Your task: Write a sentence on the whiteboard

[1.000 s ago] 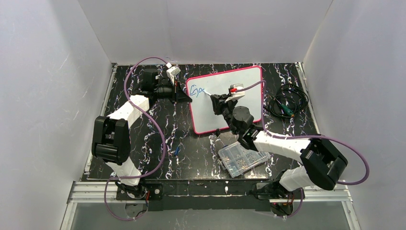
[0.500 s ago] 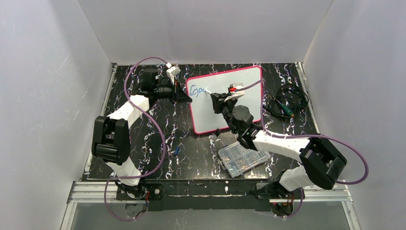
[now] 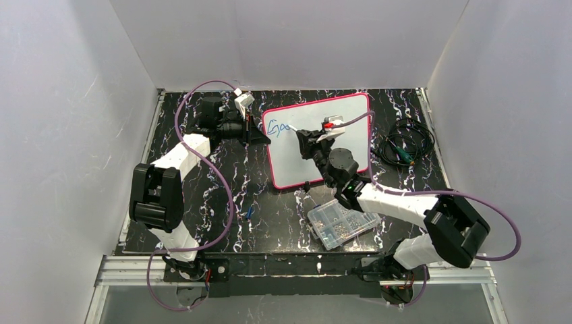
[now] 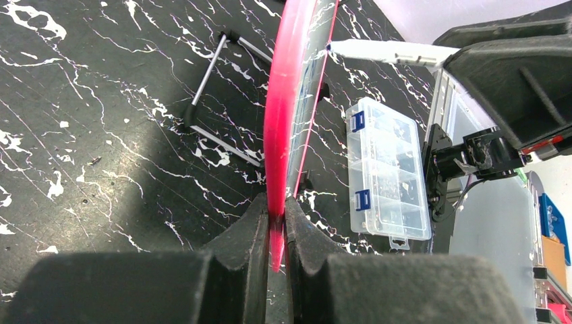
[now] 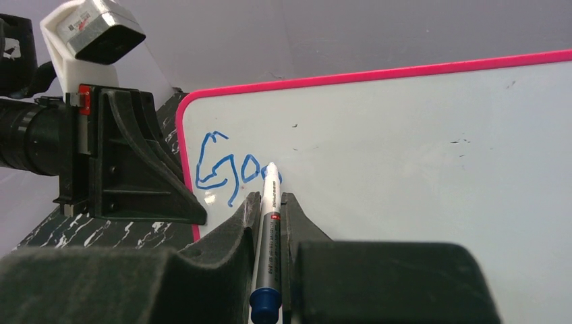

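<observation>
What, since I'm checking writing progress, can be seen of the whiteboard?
The whiteboard is a white rectangle with rounded corners and a thin pink frame, standing tilted on the black marbled table. The left gripper clamps its side edge. Blue writing top left reads "Goo"; the right gripper's marker tip touches it.

Three plain white walls close the space in: a back wall (image 3: 290, 40), a left wall (image 3: 61, 135) and a right wall (image 3: 512, 101), meeting in straight corners. Between them lies a black table (image 3: 270, 223) veined with white like marble. A silver metal rail (image 3: 128, 270) runs along its near edge, with a grey surface (image 3: 290, 307) below it. The light is even and the shadows soft.
</observation>
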### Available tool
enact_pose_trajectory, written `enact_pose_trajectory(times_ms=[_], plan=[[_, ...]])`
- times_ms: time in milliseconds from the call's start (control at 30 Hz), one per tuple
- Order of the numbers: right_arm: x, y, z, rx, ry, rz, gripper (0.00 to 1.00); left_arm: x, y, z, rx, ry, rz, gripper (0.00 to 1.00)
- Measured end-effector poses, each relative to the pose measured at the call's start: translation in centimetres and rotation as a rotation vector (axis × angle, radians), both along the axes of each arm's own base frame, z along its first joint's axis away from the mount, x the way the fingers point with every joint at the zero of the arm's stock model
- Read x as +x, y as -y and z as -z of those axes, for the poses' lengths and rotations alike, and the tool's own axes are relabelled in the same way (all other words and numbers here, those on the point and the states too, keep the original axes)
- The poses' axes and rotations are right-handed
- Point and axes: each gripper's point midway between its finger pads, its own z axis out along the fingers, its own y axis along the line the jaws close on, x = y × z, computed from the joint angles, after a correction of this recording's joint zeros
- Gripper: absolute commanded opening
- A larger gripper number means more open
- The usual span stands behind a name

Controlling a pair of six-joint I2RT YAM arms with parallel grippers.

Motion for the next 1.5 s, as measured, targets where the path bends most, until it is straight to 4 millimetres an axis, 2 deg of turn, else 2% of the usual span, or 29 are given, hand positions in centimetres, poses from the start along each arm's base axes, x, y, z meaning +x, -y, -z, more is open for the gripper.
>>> enact_pose_trajectory(times_ms=[200,300,900,1333,1500], plan=[[-0.2,1.0,-1.7,0.029,0.025,0.032,0.01,0.0,0.0,0.0,-0.001,0.000,0.001,0.00],[-0.1,1.4,-1.9,0.032,0.027,0.049,0.01,0.0,0.0,0.0,-0.001,0.000,0.001,0.00],[0.6,1.6,0.2,-0.006,-0.004,0.067,0.01,0.0,0.0,0.0,0.001,0.000,-0.001,0.00],[0.3,0.7,0.4,-0.011,-0.006,0.012,0.01,0.0,0.0,0.0,0.001,0.000,-0.002,0.00],[-0.2,0.9,1.6,-0.010,-0.030,-0.001,0.01,0.1,0.0,0.0,0.003,0.000,-0.005,0.00]])
